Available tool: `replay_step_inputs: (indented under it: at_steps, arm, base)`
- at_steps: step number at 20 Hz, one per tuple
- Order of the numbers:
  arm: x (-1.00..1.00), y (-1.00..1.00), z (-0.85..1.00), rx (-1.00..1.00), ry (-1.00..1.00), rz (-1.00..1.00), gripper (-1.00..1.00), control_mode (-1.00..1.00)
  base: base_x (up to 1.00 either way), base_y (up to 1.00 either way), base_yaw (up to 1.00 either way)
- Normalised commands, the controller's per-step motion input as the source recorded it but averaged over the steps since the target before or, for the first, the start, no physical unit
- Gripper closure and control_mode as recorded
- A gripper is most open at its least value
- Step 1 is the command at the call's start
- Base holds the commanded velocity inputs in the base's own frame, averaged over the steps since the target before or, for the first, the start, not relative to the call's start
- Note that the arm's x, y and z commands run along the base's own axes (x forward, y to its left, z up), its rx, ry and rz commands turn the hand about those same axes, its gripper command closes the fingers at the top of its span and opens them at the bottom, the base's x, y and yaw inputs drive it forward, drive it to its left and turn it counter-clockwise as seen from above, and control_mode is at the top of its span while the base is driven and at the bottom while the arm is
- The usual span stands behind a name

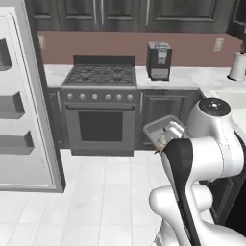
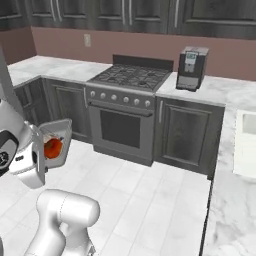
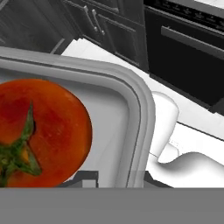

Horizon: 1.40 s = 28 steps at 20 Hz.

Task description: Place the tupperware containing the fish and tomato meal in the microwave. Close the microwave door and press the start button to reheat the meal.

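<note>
Translucent grey-white, the tupperware is carried in mid-air, well above the floor and in front of the stove, held at the end of the arm. Its rim is clamped between the tips of the pincer, judged from the hand view, where the wall passes between the two dark tips. One red-orange tomato is seen inside, close to the gripped edge; the fish cannot be made out.

The carrying step is judged to be in hand, the microwave not yet reached. The container should be kept level and moved smoothly, since a grip on one edge leaves the load free to tip and the round tomato free to roll.

Counted: one tupperware, one tomato, one stove, one coffee machine on the counter beside the stove.
</note>
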Motion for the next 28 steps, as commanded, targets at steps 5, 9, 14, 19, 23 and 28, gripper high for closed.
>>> replay_step_inputs:
  at_steps: [5,9,14,19,23,28]
  arm:
    - [0.00,0.00,0.00,0.00,0.00,0.00,1.00,1.00]
    - [0.00,0.00,0.00,0.00,0.00,0.00,1.00,1.00]
    - [0.00,0.00,0.00,0.00,0.00,0.00,1.00,1.00]
    - [0.00,0.00,0.00,0.00,0.00,0.00,1.00,1.00]
    - [0.00,0.00,0.00,0.00,0.00,0.00,1.00,1.00]
    - [0.00,0.00,0.00,0.00,0.00,0.00,1.00,1.00]
  base:
    - [1.00,-0.13,0.12]
    - [1.00,-0.01,0.25]
    - [0.95,0.00,0.48]
    - [0.77,0.00,0.67]
    - [0.77,0.00,0.70]
    - [0.88,-0.13,0.65]
